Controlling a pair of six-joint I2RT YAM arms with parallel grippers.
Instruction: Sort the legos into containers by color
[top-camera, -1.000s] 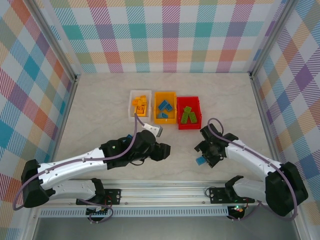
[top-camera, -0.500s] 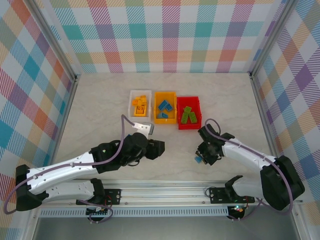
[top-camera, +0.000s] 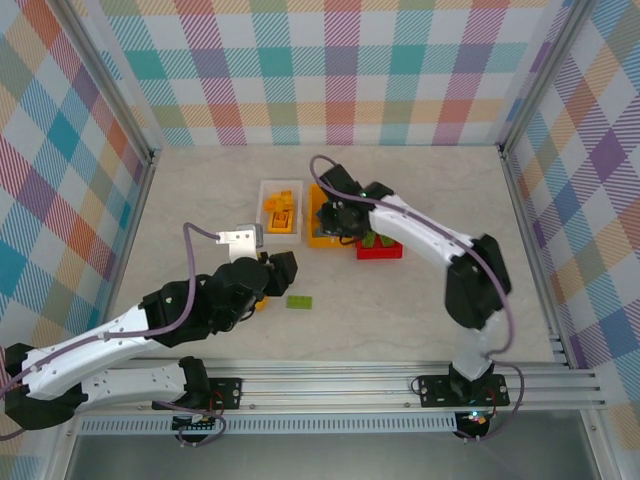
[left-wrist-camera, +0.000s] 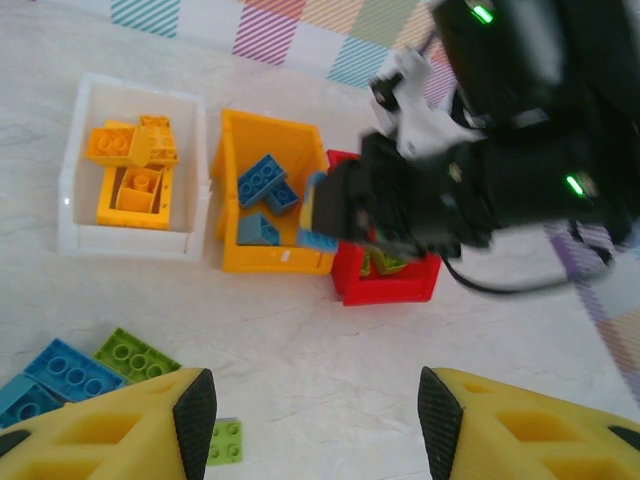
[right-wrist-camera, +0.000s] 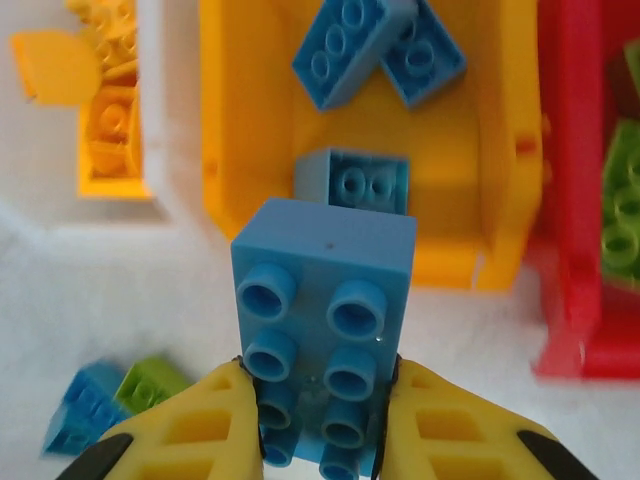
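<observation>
My right gripper (right-wrist-camera: 320, 382) is shut on a blue eight-stud brick (right-wrist-camera: 325, 300) and holds it just above the near end of the orange-yellow bin (right-wrist-camera: 222, 120), which has three blue bricks (right-wrist-camera: 345, 50) inside. In the top view the right gripper (top-camera: 335, 216) hovers over that bin (top-camera: 322, 240). The white bin (left-wrist-camera: 75, 150) holds yellow bricks (left-wrist-camera: 135, 170). The red bin (left-wrist-camera: 385, 285) holds green ones. My left gripper (left-wrist-camera: 315, 410) is open and empty above bare table. Loose blue bricks (left-wrist-camera: 60, 375) and green bricks (left-wrist-camera: 135, 352) lie to its left, and a flat green brick (top-camera: 298, 301) sits near it.
The three bins stand side by side mid-table, with the white bin (top-camera: 266, 215) leftmost and the red bin (top-camera: 380, 248) rightmost. The right arm (top-camera: 430, 235) stretches over the red bin. Checked walls and metal rails close in the table on three sides.
The right arm has swung from the front right up to the orange-yellow bin, carrying the blue brick. The left arm has drawn back to the left, uncovering a green brick on the table.
</observation>
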